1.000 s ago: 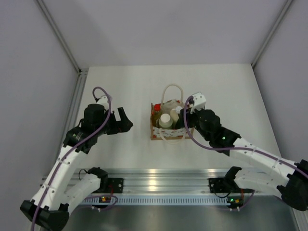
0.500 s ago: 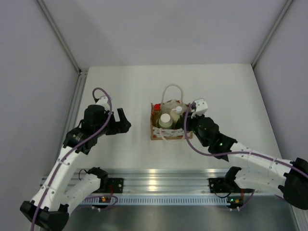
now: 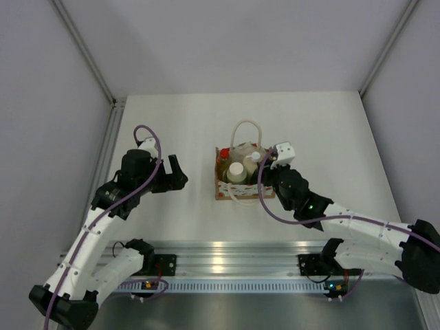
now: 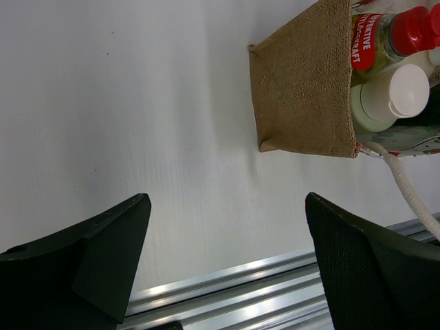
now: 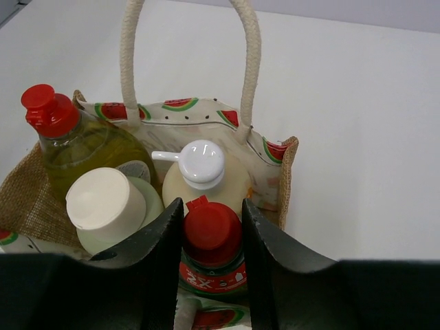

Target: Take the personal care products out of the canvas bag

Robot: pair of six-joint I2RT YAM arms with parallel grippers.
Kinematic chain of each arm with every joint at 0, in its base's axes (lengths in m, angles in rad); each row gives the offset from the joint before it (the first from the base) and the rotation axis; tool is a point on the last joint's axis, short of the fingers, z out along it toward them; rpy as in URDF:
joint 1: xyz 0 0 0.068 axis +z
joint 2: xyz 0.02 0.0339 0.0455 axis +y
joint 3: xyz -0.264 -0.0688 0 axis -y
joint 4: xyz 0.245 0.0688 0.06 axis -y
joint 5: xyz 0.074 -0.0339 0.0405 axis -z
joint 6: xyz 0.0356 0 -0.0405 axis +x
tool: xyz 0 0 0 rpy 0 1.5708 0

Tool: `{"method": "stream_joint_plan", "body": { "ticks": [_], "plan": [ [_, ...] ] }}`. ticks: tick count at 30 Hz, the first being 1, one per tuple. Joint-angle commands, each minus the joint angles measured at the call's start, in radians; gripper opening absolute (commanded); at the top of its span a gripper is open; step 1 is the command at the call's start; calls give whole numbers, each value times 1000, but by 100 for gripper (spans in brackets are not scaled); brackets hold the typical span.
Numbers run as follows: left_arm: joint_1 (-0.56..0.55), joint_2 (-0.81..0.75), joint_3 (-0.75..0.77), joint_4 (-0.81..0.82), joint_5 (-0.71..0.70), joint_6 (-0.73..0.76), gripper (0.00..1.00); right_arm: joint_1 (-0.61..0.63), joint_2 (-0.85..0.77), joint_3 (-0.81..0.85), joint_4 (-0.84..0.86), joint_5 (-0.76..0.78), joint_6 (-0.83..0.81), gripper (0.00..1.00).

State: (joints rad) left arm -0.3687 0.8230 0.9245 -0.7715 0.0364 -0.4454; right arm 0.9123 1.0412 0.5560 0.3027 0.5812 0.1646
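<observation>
Right claw (image 5: 212, 207), narrow, seemingly touching red cap (image 5: 212, 232).

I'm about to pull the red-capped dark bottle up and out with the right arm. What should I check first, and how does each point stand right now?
1. Right gripper fingers flank the dark bottle's red cap: ok.
2. Grip firm on that cap: cannot tell.
3. Cream bottle and pale bottle clear of the fingers: cannot tell, they crowd close.
4. Rope handle off the lift path: ok, it stands behind the bottles.
5. Bag upright: ok.
6. Left gripper steadying the bag: not ok, open and apart from it.
</observation>
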Motion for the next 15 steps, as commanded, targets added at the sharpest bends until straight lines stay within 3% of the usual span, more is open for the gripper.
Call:
{"method": "stream_joint_plan", "body": {
  "ticks": [1,4,6,9,13,15],
  "plan": [
    [-4,-2,-7,14,10,10,98,26,-1,-13,85,43,-7,31],
    [-4,7,-7,15,16,11,98,27,16,-13,88,45,-17,29],
    [-4,8,-6,15,19,13,98,28,31,-13,90,45,-17,38],
    [-4,7,-7,15,19,13,98,28,43,-15,99,46,-16,40],
    [-4,10,-7,18,26,14,98,28,49,-18,113,48,-19,36],
    [-4,10,-7,20,28,16,98,28,51,-16,116,48,-23,28]
  ]
}}
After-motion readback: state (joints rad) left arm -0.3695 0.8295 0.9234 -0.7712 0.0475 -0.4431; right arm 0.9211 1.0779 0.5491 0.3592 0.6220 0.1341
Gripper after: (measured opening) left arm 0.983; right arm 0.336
